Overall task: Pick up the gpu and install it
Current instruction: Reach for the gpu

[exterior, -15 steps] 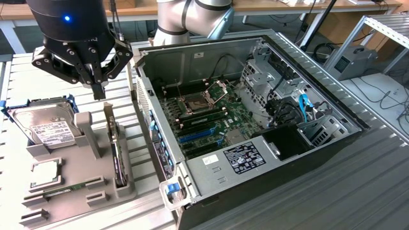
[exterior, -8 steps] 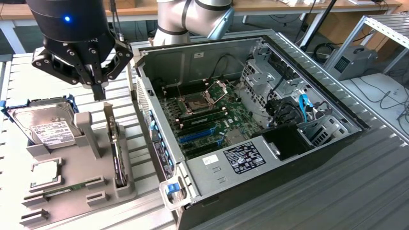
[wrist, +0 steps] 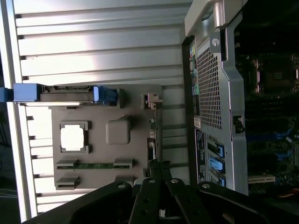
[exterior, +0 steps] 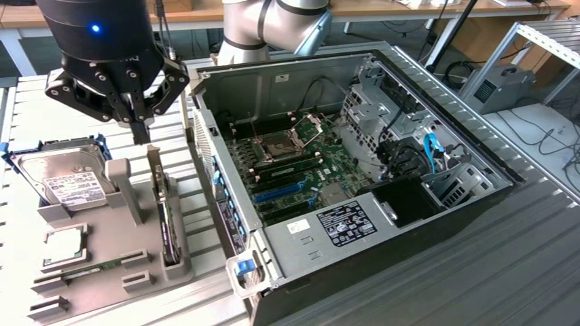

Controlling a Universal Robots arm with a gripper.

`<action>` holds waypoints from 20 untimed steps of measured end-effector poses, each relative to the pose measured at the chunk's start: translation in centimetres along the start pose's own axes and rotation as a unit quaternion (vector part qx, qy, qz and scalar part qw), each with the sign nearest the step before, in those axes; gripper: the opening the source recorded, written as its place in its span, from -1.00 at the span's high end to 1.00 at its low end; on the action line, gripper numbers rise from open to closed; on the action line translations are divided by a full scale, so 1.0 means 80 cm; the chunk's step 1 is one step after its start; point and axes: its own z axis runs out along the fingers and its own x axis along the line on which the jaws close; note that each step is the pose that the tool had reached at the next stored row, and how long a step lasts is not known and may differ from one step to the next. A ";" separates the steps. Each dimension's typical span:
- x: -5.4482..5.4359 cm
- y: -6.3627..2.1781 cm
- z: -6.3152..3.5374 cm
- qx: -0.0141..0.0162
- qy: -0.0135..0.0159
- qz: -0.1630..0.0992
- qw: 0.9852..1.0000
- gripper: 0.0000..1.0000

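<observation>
Counter (exterior: pixel 507 272): ribbed metal, carries all items.
Computer case (exterior: pixel 272 85): open, on the exterior view's right.
Tray (exterior: pixel 109 238): grey, at the exterior view's left, beside the case.
End effector (exterior: pixel 140 136): closed on nothing (fingers together), above the gpu's far end.
gpu (exterior: pixel 165 210): standing on edge in the tray slot nearest the case.

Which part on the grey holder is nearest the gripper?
The gpu, standing on edge beside the computer case; the hard drive, processor and memory stick sit farther away.
</observation>
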 end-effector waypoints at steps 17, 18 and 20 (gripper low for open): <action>-0.001 -0.009 0.002 0.012 -0.001 0.000 1.000 0.79; -0.001 -0.011 0.002 0.015 -0.001 0.000 1.000 0.79; -0.001 -0.012 0.004 0.018 -0.001 -0.001 1.000 0.79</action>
